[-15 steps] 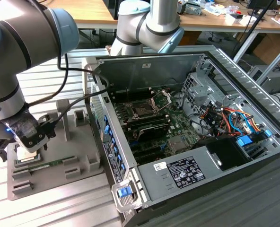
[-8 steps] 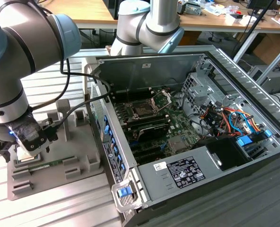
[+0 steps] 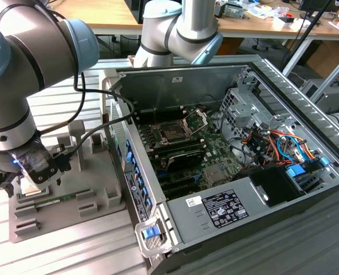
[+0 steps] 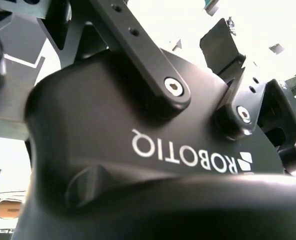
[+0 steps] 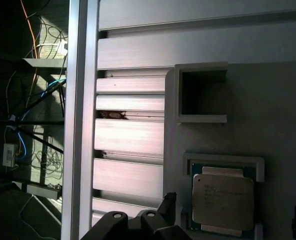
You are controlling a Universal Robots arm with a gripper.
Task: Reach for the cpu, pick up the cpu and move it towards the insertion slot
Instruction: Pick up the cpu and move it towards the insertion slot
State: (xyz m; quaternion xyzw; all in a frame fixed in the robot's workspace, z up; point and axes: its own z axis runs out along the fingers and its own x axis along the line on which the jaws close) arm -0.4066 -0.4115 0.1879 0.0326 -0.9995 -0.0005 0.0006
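Note:
The cpu (image 5: 223, 201), a pale metallic square chip, lies flat in a recess of the grey tray (image 5: 278, 115) in the first wrist view. My gripper (image 5: 233, 214) hangs open just above it. One dark finger (image 5: 167, 202) stands on one side of the chip and the other at the picture's edge on the far side. In the exterior view the gripper (image 3: 35, 172) hovers low over the tray (image 3: 95, 172) at the exterior view's left, largely covering the chip. The insertion slot (image 3: 172, 133) sits on the green motherboard inside the open computer case, its metal load plate (image 3: 195, 120) raised.
An empty square recess (image 5: 203, 95) lies beside the chip's pocket. A long green memory stick (image 3: 58, 200) rests on the tray. The case wall (image 3: 136, 177) stands between tray and motherboard. Cables and drive cages (image 3: 272, 143) fill the case's right. The second wrist view shows the gripper's black body (image 4: 138, 150).

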